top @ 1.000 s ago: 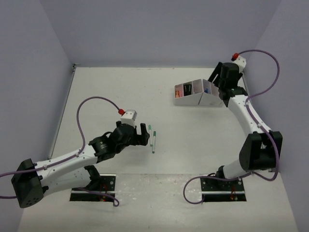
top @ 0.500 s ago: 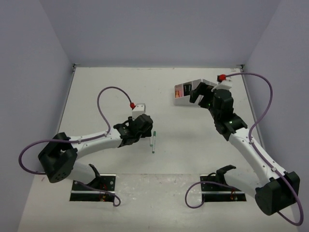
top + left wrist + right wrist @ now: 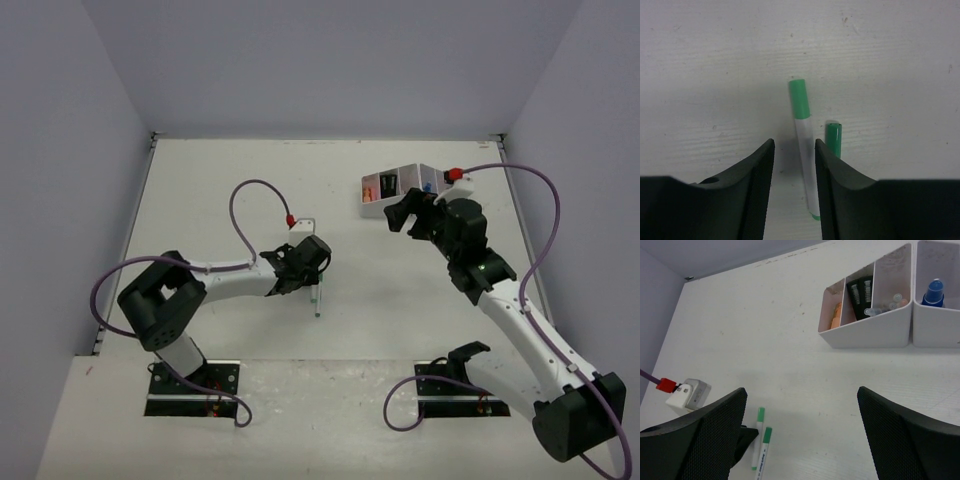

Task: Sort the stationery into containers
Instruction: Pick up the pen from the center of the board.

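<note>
Left end effector (image 3: 794,146) stood partly open, straddling a white pen with a green cap (image 3: 805,150). The barrel lay close against the finger on the frame's right, with a gap at the other, so nothing was gripped yet. A second green-capped pen (image 3: 834,140) lay just beside it, outside the jaws. Both rested on the desk (image 3: 715,60) near the centre of the top view, well apart from the white organizer (image 3: 865,335) at upper right. I judged the pen light, stiff, smooth and apt to roll, so mid-barrel looked the best place to pinch. The left arm was folded, its forearm reaching rightward and its wrist tipped down. The right end effector (image 3: 801,405) hung wide open and empty.
</note>
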`<state>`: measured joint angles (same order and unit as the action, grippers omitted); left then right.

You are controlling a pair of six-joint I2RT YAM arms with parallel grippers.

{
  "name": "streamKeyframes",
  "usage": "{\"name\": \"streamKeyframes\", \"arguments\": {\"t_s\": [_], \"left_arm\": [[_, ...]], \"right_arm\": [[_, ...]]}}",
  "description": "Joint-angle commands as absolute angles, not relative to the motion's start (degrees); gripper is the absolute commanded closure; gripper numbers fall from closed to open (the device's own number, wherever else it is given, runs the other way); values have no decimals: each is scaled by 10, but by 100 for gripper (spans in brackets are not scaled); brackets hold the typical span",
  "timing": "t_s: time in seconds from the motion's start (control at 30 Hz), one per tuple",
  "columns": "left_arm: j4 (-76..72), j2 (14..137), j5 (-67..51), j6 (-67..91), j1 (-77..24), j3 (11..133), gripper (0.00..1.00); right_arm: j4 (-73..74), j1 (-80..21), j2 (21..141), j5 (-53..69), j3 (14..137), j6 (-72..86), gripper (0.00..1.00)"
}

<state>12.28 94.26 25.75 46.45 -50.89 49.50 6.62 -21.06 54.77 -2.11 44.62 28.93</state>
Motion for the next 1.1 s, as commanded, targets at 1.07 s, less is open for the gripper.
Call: {"name": "streamKeyframes", "arguments": {"t_s": [1.07], "left_arm": [[-112, 543, 134, 320, -518, 255, 100]], "right_arm": [[-138, -297, 699, 335, 424, 398, 19]]}}
